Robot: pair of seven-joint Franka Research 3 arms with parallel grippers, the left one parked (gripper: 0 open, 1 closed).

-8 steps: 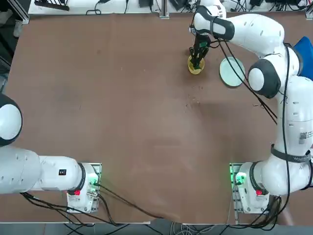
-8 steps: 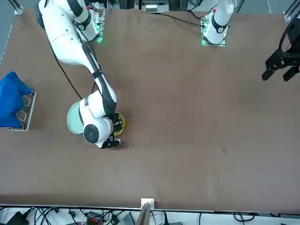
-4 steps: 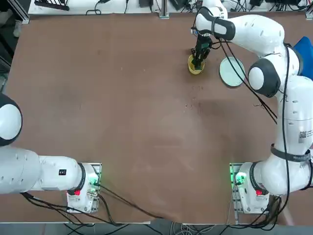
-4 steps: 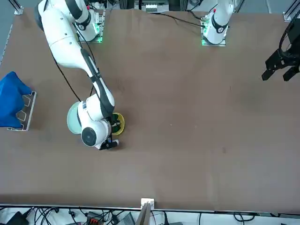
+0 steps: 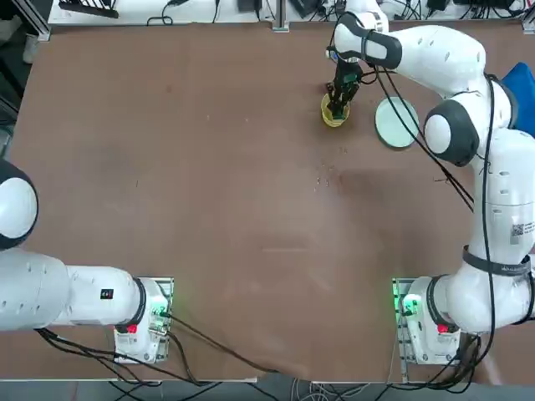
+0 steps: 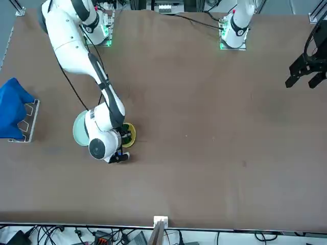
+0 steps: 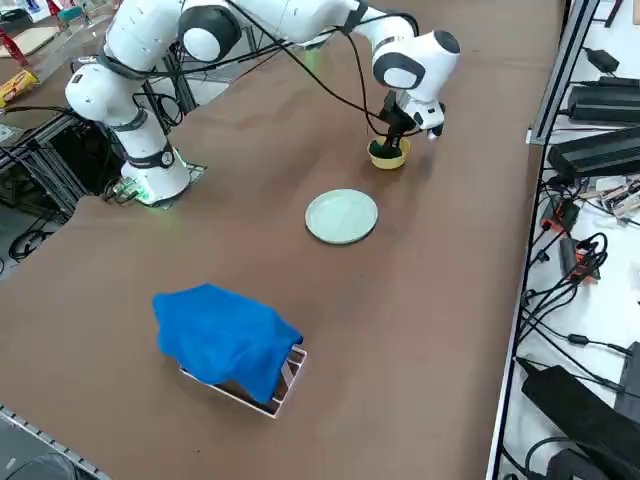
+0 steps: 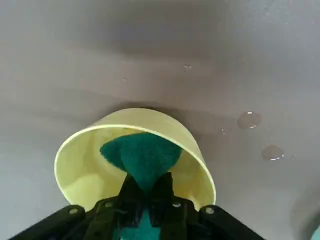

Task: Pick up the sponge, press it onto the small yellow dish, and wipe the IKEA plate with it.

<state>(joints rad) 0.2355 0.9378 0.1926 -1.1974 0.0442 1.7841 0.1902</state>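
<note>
r gripper (image 8: 145,192) is clamped tight on the sponge (image 8: 141,156), fingers (image 8: 131,186) pinching it at the middle so the green scouring face bulges out ahead of the tips. sponge is pushed down inside the small yellow dish (image 8: 187,150), green end against the dish's inner floor/wall, dish rim all round it. in wrist view the dish sits tilted toward the cam, a few water drops (image 8: 248,120) on the table just beyond it.

top view: r gripper (image 5: 337,105) points down at a slant into the small yellow dish (image 5: 333,117), near the far edge of the table (image 5: 209,184), w/ the arm reaching fwd from its base at bottom right. sponge itself barely shows there, hidden by the fingers. ikea plate (image 5: 394,122) lies just beside the dish on the robot's right, apart from it, not touching, nothing on it.

front view: wrist covers most of the dish (image 6: 130,136); only a yellow sliver shows beside the gripper body, pale plate (image 6: 78,129) partly behind the arm.

rt side view: gripper (image 7: 386,146) down in the yellow dish (image 7: 390,158), plate (image 7: 342,216) nearer the cam, flat on the table. blue cloth (image 7: 225,337) draped over a small rack (image 7: 285,385) sits well apart, at the robot's right edge of the table.
</note>
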